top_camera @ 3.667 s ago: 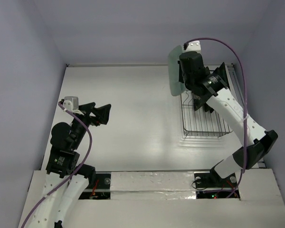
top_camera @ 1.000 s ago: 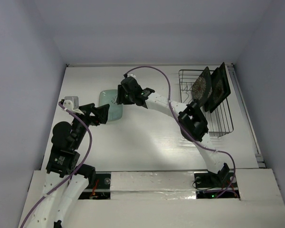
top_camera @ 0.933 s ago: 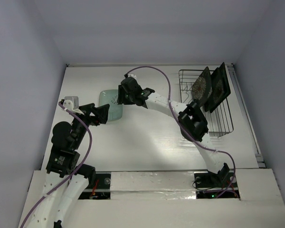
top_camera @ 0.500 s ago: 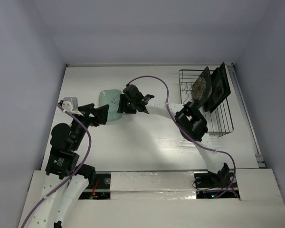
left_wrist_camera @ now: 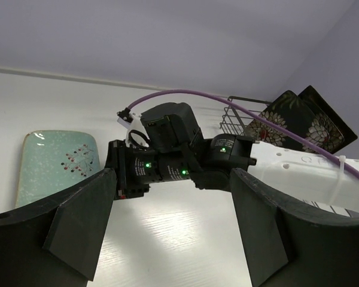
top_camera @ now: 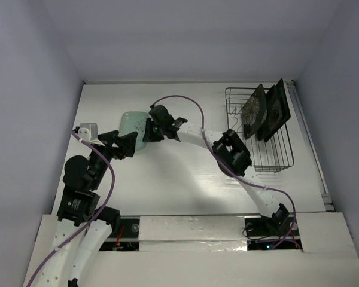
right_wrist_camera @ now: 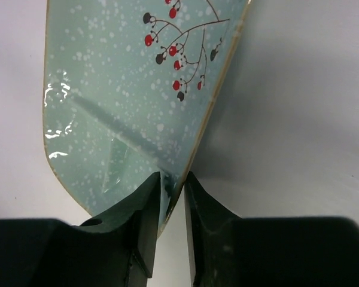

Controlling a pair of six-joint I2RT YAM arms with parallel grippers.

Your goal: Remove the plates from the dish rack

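The pale mint-green plate (top_camera: 130,124) with red berry sprigs is low over the table's left half, and in the left wrist view (left_wrist_camera: 52,165) it looks flat on the table. My right gripper (top_camera: 148,130) is shut on its near rim; the right wrist view shows the rim (right_wrist_camera: 194,143) pinched between my right gripper's jaws (right_wrist_camera: 172,188). My left gripper (top_camera: 127,143) is open and empty just in front of the plate, also seen in its own view (left_wrist_camera: 173,236). The black floral plate (top_camera: 253,111) and the dark-rimmed plate (top_camera: 276,109) stand upright in the black wire dish rack (top_camera: 269,160).
The right arm (top_camera: 227,152) stretches across the table from the rack side to the left. The rack (left_wrist_camera: 232,118) with its two plates (left_wrist_camera: 290,116) stands against the right wall. Pale purple-grey walls close the table at the back and sides.
The right arm carried the mint-green plate from above the rack to the table's left half. In the last second gripper and plate shifted slightly left. The left arm barely moved.
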